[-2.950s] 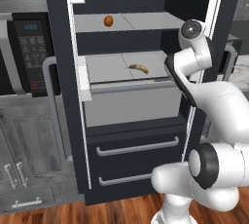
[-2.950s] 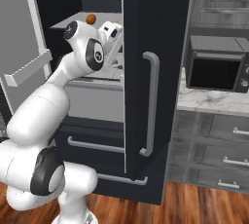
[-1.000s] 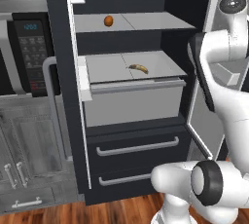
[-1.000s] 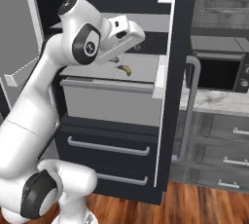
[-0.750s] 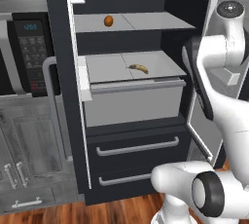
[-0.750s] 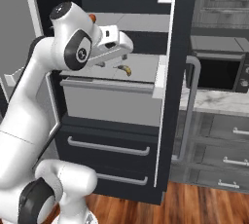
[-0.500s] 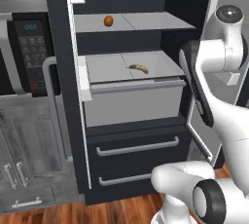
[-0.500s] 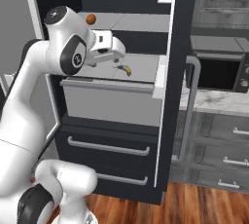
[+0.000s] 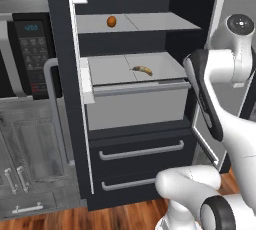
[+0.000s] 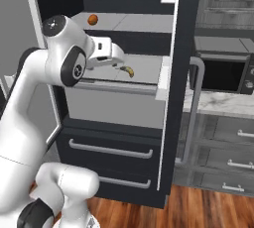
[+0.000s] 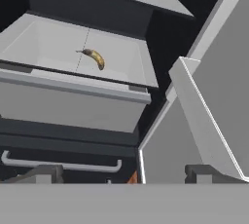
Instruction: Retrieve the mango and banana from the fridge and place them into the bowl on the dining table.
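Two fruits unmoved in the dark navy fridge point(image 9: 125, 174): small orange mango point(image 9: 112, 21) on the upper shelf, yellow-brown banana point(image 9: 142, 70) below. The claw point(image 10: 117, 59), spread wide and empty, has drawn back from the banana shelf.

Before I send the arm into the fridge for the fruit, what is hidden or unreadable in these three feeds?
- Gripper: the hand view cuts it off at the bottom edge, leaving just the wide-apart fingertips.
- Banana: in the right base view the hand blocks one end.
- Mango: too small in the left base view to judge its surface.
- Fridge lower drawers: shut, contents hidden.
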### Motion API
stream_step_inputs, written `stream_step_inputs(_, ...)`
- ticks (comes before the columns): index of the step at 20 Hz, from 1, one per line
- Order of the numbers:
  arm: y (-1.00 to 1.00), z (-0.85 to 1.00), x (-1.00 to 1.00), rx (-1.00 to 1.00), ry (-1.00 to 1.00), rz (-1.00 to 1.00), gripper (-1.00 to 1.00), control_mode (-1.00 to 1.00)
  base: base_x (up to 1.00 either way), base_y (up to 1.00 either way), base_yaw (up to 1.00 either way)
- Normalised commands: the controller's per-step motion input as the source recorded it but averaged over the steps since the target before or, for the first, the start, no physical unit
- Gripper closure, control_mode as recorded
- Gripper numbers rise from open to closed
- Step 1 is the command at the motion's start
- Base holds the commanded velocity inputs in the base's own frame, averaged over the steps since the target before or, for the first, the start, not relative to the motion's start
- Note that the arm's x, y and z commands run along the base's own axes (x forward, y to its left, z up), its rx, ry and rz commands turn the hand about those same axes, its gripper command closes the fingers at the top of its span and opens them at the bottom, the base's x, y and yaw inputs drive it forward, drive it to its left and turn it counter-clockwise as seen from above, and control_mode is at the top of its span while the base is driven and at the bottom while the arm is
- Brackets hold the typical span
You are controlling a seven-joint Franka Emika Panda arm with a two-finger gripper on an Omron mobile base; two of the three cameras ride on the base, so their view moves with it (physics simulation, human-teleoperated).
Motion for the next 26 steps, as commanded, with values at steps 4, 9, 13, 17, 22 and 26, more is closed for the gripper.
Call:
stream_step_inputs(4,0.00,-0.20,0.00,0.06,-0.03,0.07,-1.00,-1.00,0.00,0.00,0.00)
stream_step_inputs(9,0.01,-0.13,-0.05,0.05,-0.04,0.09,-1.00,-1.00,0.00,0.00,0.00)
stream_step_inputs(13,0.26,-0.02,-0.14,0.00,-0.07,0.07,-1.00,-1.00,0.00,0.00,0.00)
stream_step_inputs(17,0.47,0.00,-0.20,0.00,-0.04,0.03,-1.00,-1.00,0.00,0.00,0.00)
stream_step_inputs(22,0.42,0.00,-0.22,0.00,-0.04,0.01,-1.00,-1.00,0.00,0.00,0.00)
stream_step_inputs(26,0.19,0.00,-0.12,0.00,-0.01,0.02,-1.00,-1.00,0.00,0.00,0.00)
